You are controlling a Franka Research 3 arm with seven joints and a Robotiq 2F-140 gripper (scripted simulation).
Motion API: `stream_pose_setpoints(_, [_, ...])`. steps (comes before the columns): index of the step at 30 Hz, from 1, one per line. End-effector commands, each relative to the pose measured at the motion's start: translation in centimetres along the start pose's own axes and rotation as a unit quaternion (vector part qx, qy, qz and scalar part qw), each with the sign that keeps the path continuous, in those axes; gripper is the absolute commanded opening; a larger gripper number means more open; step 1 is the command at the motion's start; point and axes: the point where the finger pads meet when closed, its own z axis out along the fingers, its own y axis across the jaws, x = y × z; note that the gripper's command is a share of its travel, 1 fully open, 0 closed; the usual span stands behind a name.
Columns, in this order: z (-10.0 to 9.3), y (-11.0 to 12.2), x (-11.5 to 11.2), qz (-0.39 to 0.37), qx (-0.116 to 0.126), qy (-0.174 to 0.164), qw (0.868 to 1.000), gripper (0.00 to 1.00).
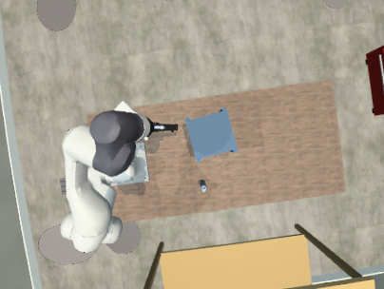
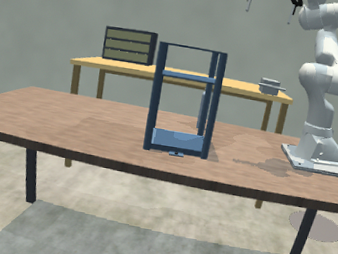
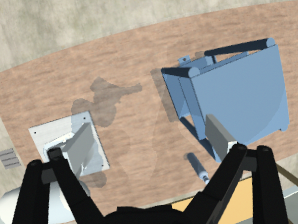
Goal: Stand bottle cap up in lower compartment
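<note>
The blue shelving unit (image 1: 210, 135) stands mid-table; it also shows in the side view (image 2: 185, 99) and in the wrist view (image 3: 233, 96). The bottle (image 1: 202, 185) stands upright on the table, apart from the unit, off one of its open sides. In the side view the bottle (image 2: 200, 111) shows as a grey shape behind the unit's posts. In the wrist view the bottle (image 3: 197, 165) is small and dark. My gripper (image 1: 171, 127) is open and empty, high above the table between the robot base and the unit. It shows at the top edge of the side view (image 2: 270, 8) and in the wrist view (image 3: 149, 143).
The robot's base plate (image 1: 140, 166) sits near the table's edge, also seen in the side view (image 2: 320, 160). A yellow table (image 2: 181, 78) beyond carries a drawer box (image 2: 129, 45) and a small grey object (image 2: 271, 86). A red object (image 1: 376, 81) stands off the table.
</note>
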Motion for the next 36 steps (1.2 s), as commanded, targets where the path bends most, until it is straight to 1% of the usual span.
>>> stream_pose_setpoints(1, [-0.2,1.7,-1.5,-0.064,-0.004,-0.007,0.998,1.0])
stream_pose_setpoints(3, [-0.3,2.1,-1.9,-0.065,-0.005,-0.007,0.998,1.0])
stream_pose_setpoints(4, [-0.4,4.4,-4.0,-0.073,-0.007,-0.006,0.997,1.0])
stream_pose_setpoints(7, [-0.4,6.0,-5.5,-0.077,-0.008,-0.006,0.997,1.0])
stream_pose_setpoints(11, [-0.4,6.0,-5.5,-0.077,-0.008,-0.006,0.997,1.0])
stream_pose_setpoints(12, [-0.3,8.5,-8.2,-0.085,-0.009,-0.007,0.996,1.0])
stream_pose_setpoints(14, [-0.2,9.4,-9.3,-0.088,-0.009,-0.008,0.996,1.0])
stream_pose_setpoints(19, [-0.2,9.6,-9.5,-0.089,-0.009,-0.008,0.996,1.0])
stream_pose_setpoints(20, [0.2,11.8,-12.5,-0.096,-0.007,-0.01,0.995,1.0])
stream_pose_setpoints(22, [0.4,12.6,-13.6,-0.099,-0.006,-0.011,0.995,1.0])
stream_pose_setpoints(27, [0.5,12.7,-13.7,-0.099,-0.006,-0.012,0.995,1.0])
stream_pose_setpoints(28, [1.2,14.7,-16.8,-0.106,-0.002,-0.015,0.994,1.0])
stream_pose_setpoints(30, [1.4,15.3,-17.9,-0.108,0.0,-0.016,0.994,1.0])
stream_pose_setpoints(35, [1.4,15.3,-17.9,-0.108,0.0,-0.016,0.994,1.0])
stream_pose_setpoints(36, [2.4,17.0,-21.2,-0.116,0.007,-0.02,0.993,1.0])
